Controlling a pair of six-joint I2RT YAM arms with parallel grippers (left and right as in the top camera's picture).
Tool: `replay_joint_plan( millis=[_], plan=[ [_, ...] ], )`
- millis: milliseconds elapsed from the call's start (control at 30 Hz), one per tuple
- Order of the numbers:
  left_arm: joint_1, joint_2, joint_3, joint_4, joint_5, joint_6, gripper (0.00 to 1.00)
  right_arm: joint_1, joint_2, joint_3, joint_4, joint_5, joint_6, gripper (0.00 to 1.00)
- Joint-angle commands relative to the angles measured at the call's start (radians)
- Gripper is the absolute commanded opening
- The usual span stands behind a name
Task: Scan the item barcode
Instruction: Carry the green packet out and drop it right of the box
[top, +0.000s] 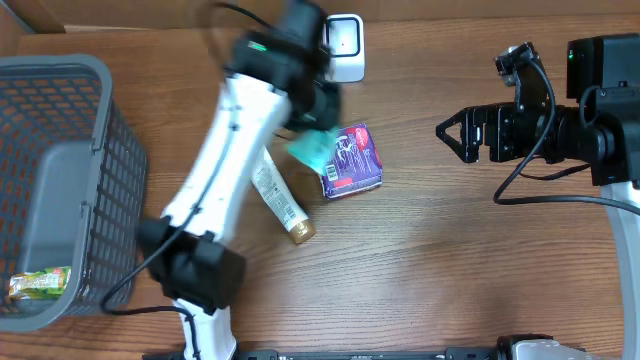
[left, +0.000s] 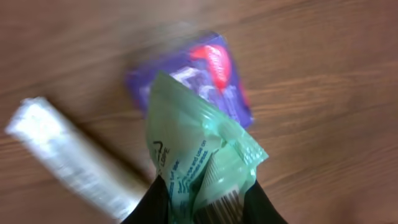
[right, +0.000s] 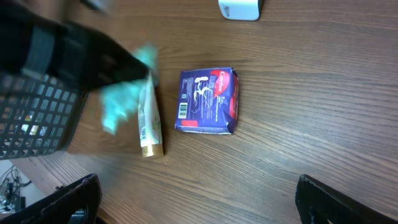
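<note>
My left gripper (top: 318, 120) is shut on a green plastic packet (top: 308, 148) and holds it above the table, next to the scanner (top: 345, 46). In the left wrist view the packet (left: 199, 149) sits between my black fingers (left: 155, 205), with a barcode (left: 219, 208) showing at its lower end. The arm and packet are motion-blurred. Below the packet lie a purple box (left: 214, 68) and a white tube (left: 68, 155). My right gripper (top: 452, 133) hovers open and empty at the right, its fingertips (right: 68, 199) spread wide over bare wood.
A grey mesh basket (top: 60, 110) stands at the left edge with a small packet (top: 40, 283) inside. The purple box (top: 352, 160) and the tube with a gold cap (top: 280, 198) lie mid-table. The right wrist view shows the box (right: 208, 101), tube (right: 149, 124) and scanner (right: 239, 7).
</note>
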Motion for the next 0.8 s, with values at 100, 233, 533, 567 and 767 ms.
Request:
replay_joint_plan(
  millis=[100, 233, 533, 567, 767],
  plan=[
    [-0.149, -0.001, -0.266, 0.254, -0.017, -0.253, 0.04, -0.012, -0.002, 0.022, 0.047, -0.002, 0.003, 0.98],
    [-0.204, -0.001, -0.362, 0.405, -0.017, -0.318, 0.04, -0.064, -0.003, 0.024, 0.124, -0.002, 0.101, 0.99],
    [-0.342, -0.001, -0.501, 0.705, -0.029, -0.369, 0.09, -0.168, -0.003, 0.024, 0.197, -0.002, 0.184, 1.0],
    [-0.351, -0.001, -0.501, 0.717, -0.041, -0.368, 0.16, -0.167, -0.002, 0.024, 0.197, -0.002, 0.184, 1.0],
    [-0.354, -0.001, -0.5, 0.723, -0.102, -0.32, 0.55, -0.167, -0.002, 0.024, 0.192, -0.002, 0.183, 1.0]
  ],
)
